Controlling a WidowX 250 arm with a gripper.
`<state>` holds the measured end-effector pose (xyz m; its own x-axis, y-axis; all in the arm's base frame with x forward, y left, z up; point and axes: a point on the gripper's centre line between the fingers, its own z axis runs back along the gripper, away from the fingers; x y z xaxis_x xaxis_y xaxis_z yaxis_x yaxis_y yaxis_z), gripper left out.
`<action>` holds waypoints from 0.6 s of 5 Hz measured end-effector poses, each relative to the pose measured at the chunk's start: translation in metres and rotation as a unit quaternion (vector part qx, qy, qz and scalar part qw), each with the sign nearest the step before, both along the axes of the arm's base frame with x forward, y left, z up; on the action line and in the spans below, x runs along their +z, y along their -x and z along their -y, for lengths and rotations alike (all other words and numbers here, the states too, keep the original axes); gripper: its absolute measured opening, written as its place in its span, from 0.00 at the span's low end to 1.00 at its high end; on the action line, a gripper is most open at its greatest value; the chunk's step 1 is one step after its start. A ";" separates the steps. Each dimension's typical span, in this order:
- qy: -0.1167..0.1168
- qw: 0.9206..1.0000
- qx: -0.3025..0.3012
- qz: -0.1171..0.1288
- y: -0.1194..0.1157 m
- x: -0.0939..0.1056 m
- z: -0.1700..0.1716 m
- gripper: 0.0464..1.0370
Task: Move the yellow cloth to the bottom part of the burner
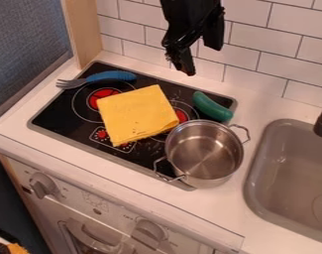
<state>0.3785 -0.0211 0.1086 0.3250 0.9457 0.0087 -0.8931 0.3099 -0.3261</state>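
We find the yellow cloth (138, 114) lying flat and squared across the middle of the burner (58, 117), one corner towards the near edge. It covers parts of the red rings and of the control panel (101, 135). Nothing holds it, and a flat lay of this kind offers little to grip; a pinch at a corner would, in our judgement, serve best.

The gripper (203, 60) hangs above the back edge, its fingers (184, 63) apart and empty, which leaves it free to come down on the cloth. We judge the move not yet begun; the next step is a descent and grasp, then a short shift to the near edge.

The metal pot (205, 152) stands upright at the near right corner, projecting past the right edge. A wide drag could catch its near handle (168, 174). The blue-handled fork (111, 76) lies at the back left corner, tines over the left edge; the green toy vegetable (212, 106) rests by the back right corner. Small print marks the oven front (97, 211); we record no wording.
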 end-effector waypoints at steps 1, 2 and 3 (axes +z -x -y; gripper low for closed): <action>0.001 1.000 0.004 -0.015 0.002 -0.011 0.000 0.96; 0.010 0.999 0.034 -0.024 0.012 -0.021 -0.007 0.96; 0.009 0.999 0.046 -0.024 0.025 -0.015 -0.026 0.96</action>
